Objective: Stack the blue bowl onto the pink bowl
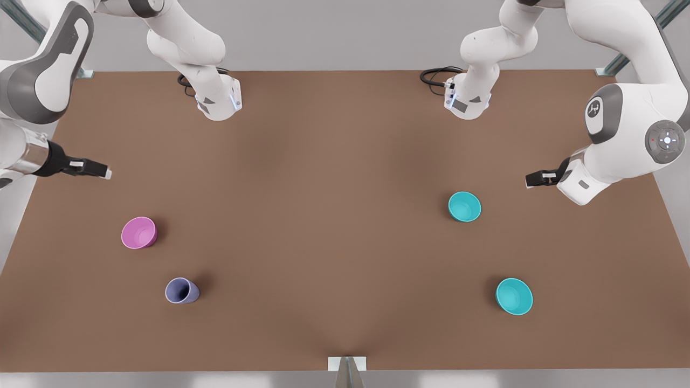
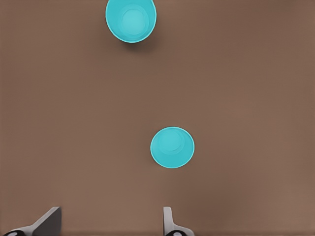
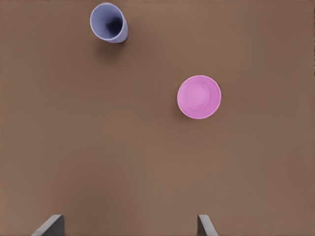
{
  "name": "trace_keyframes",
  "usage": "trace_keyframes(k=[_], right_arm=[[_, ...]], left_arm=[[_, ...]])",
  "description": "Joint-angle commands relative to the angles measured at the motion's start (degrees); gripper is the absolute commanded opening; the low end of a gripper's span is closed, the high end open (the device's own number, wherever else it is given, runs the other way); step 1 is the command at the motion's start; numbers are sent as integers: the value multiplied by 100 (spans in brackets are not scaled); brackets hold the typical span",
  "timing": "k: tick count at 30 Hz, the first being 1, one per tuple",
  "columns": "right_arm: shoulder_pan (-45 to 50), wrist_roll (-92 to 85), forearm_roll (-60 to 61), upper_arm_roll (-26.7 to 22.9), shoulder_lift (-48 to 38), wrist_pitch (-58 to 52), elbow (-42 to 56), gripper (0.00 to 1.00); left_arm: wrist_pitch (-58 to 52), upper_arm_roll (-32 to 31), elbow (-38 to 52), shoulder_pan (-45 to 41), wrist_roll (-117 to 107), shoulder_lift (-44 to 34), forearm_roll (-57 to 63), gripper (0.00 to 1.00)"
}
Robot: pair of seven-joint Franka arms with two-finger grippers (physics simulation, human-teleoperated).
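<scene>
1. The blue bowl, a small round turquoise plastic bowl, sits upright on the brown table, on the front view's right, nearest the left gripper.
2. A twin turquoise bowl sits well apart from it, closer to the camera. Which twin is meant I can't tell; I'd go with the nearer one.
3. And over on the front view's left, the pink bowl, small, round, smooth magenta plastic, stands empty, with a narrower lavender-blue cup near it.
4. Left gripper: hovering above the table, fingers spread wide, holding nothing.
5. Right gripper: hanging near the pink bowl, fingers spread too, empty.
6. Progress, as I judge it: nothing is done yet. Reaching, grasping, carrying across and stacking all remain.
</scene>
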Motion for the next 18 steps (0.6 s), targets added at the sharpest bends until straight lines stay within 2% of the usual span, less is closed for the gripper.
trace_keyframes(k=[1, 3, 5, 8, 12, 16, 18], right_arm=[[1, -90, -4, -1, -7, 233, 1, 100], [-25, -222, 40, -9, 98, 154, 115, 100], [-183, -301, -4, -18, 809, 154, 194, 100], [-693, -784, -355, -27, 1864, 1586, 247, 100], [-1186, -1399, -470, -10, 2849, 2992, 239, 100], [-1449, -1540, -197, -1, 3332, 3529, 230, 100], [-1502, -1540, 5, 8, 3298, 3704, -16, 100]], left_arm=[[2, -5, 3, -8, -13, -6, 9, 100], [2, -5, 3, -8, -13, -15, 9, 100], [2, -5, 3, 0, -13, -15, 9, 100], [2, -5, 3, 0, -13, -15, 9, 100], [-51, -5, 12, 0, -40, -50, 9, 100], [-51, -5, 3, 18, -40, -50, 9, 100], [-51, -5, 12, 18, -40, -41, 9, 100]])
